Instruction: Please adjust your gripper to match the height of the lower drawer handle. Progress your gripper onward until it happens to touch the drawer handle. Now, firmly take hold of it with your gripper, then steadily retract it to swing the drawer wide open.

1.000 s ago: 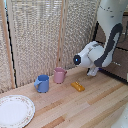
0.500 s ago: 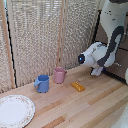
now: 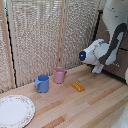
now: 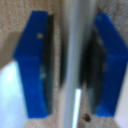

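Between the blue fingers (image 4: 37, 65) of the gripper (image 4: 75, 67), still spread, runs the drawer handle (image 4: 75, 60); grasp step in hand: close firmly, then retract straight

Staged home/kitchen-style setup, likely a lab mock-up. Light wooden tabletop (image 3: 90, 107) holds household tableware: blue mug (image 3: 43, 83), pink mug (image 3: 60, 75), white patterned plate (image 3: 15, 111), small orange item (image 3: 77, 86). Woven wicker folding screen (image 3: 40, 35) serves as backdrop. Dark brown cabinet (image 3: 116, 57) at the exterior view's right. A white robot arm (image 3: 107, 47) suggests a research setting.
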You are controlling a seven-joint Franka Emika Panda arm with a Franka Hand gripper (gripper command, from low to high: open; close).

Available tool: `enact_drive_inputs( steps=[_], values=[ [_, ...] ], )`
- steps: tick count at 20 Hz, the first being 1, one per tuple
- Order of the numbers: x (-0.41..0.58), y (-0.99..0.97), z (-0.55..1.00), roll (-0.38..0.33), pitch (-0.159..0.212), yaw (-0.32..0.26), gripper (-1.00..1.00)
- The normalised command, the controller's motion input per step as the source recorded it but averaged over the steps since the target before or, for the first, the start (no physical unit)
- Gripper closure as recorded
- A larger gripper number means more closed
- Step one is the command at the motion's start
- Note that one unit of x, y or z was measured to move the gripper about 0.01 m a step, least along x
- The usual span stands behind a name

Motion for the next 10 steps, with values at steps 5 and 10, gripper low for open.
enact_drive_inputs(
  steps=[5,10],
  values=[
    [0.109,0.4,0.23,0.255,0.084,-0.008,1.0],
    [0.195,0.75,0.02,0.21,0.097,-0.02,1.0]
  ],
)
